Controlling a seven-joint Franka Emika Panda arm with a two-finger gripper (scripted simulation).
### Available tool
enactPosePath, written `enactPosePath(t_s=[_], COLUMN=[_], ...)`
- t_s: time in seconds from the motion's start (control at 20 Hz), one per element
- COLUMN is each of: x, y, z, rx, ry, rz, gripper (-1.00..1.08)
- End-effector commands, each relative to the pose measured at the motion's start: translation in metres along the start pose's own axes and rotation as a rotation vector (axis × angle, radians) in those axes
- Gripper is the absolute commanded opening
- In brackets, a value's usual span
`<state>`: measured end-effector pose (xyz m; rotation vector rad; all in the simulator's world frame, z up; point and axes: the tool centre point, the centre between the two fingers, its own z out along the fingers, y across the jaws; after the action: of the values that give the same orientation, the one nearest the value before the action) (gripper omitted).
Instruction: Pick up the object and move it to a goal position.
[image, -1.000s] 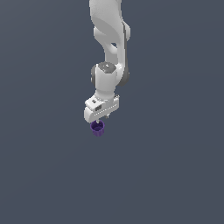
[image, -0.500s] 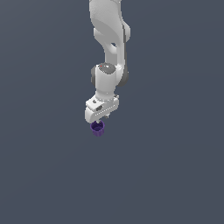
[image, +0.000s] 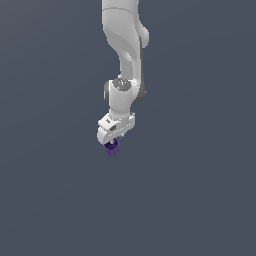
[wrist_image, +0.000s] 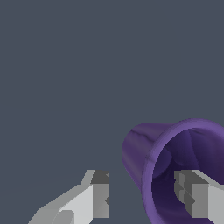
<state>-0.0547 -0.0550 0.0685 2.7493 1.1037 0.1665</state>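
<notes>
The purple cup (image: 112, 148) sits right below my white gripper (image: 114, 140) in the exterior view, its upper part hidden by the hand. In the wrist view the cup (wrist_image: 142, 146) shows its hollow mouth towards the camera, tilted. My gripper (wrist_image: 141, 194) straddles the cup's wall. One finger (wrist_image: 194, 197) is inside the mouth and the other finger (wrist_image: 98, 192) is outside the body. A gap shows between each finger and the wall, so the jaws stand open and are not closed on the cup.
Only a plain dark grey ground (image: 200, 200) surrounds the arm (image: 125, 45). No goal marker and no other object shows in either view.
</notes>
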Motion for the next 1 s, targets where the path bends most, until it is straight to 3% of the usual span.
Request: enactPosePath(t_s=[0.0, 0.6, 0.95], x=[0.000, 0.001, 0.012], y=[0.000, 0.001, 0.018], z=[0.001, 0.000, -0.008], rx=[-0.001, -0.004, -0.044], ry=[0.001, 0.002, 0.013], rz=[0.000, 0.001, 0.033], gripper=[-1.00, -1.00, -1.00])
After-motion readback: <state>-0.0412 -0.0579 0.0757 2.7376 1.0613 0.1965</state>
